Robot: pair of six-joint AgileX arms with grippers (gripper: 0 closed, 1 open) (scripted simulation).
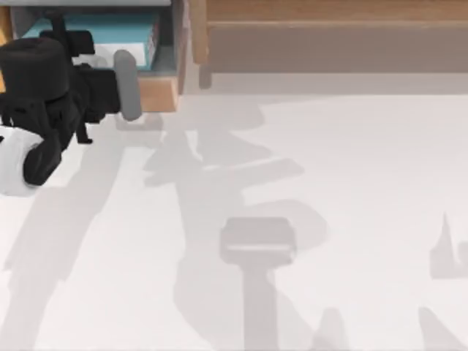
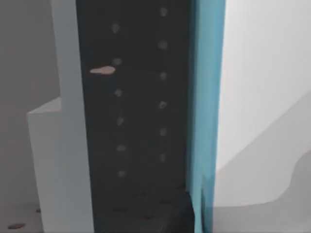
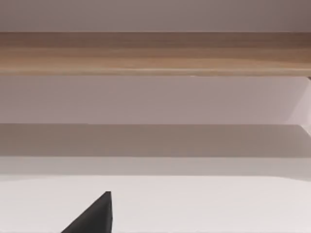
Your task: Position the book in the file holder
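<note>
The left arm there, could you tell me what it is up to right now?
The left arm is at the table's far left corner, over the file holder. The teal book lies inside the holder's grey compartment, and the left wrist view shows the book's teal edge right beside a finger pad. The long wooden shelf stands further right.

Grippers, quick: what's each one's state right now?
Left gripper: at the file holder, by the book; cannot be told.
Right gripper: cannot be told.

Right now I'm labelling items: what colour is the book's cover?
Light teal-blue, clearest in the top view, where the book lies in the file holder.
</note>
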